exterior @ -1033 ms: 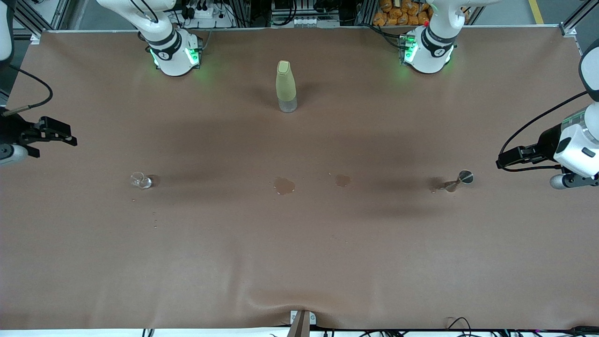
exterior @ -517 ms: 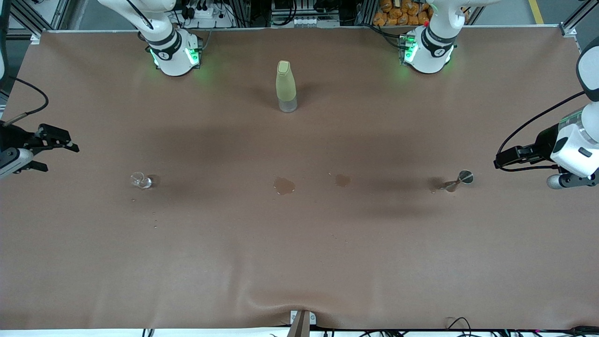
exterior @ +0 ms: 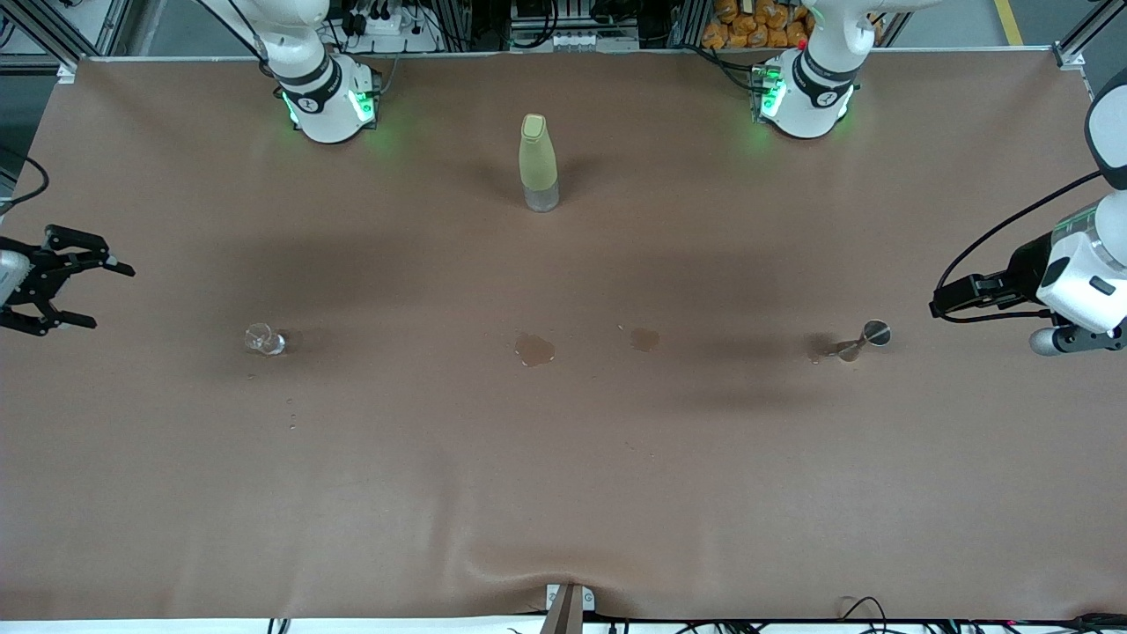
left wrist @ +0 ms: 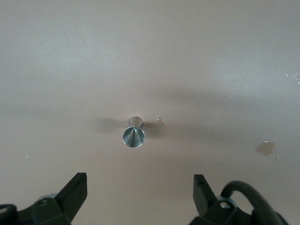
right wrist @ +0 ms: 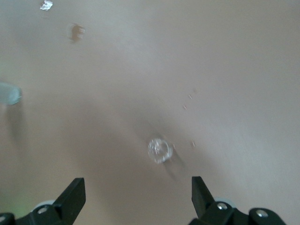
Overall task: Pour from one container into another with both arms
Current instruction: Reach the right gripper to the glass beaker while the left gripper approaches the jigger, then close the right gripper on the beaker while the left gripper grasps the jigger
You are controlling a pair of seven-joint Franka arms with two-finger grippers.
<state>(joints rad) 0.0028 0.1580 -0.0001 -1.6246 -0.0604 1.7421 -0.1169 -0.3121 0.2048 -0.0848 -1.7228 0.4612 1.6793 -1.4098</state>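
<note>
The tiny colourless cup (exterior: 264, 339) stands on the brown table toward the right arm's end, and the right wrist view has the cup (right wrist: 159, 150) ahead of the jaws. My right gripper (exterior: 110, 298) hovers open over that end of the table, apart from the cup and holding nothing. The grey-rimmed brownish glass (exterior: 867, 339) stands toward the left arm's end, showing its round rim (left wrist: 134, 135) in the left wrist view. My left gripper (exterior: 935, 308) hangs open beside it with a gap between them; the gripper (left wrist: 139, 187) is empty.
A tall yellow-green bottle (exterior: 538, 163) stands mid-table, closer to the robot bases. Two wet stains (exterior: 534, 350) (exterior: 644, 339) mark the cloth between the two glasses. Small droplets (exterior: 290, 414) lie near the colourless cup.
My right gripper has dropped and turned, so its spread fingers now show toward the colourless cup. The left gripper has barely shifted. Both glasses and the bottle stay put.
</note>
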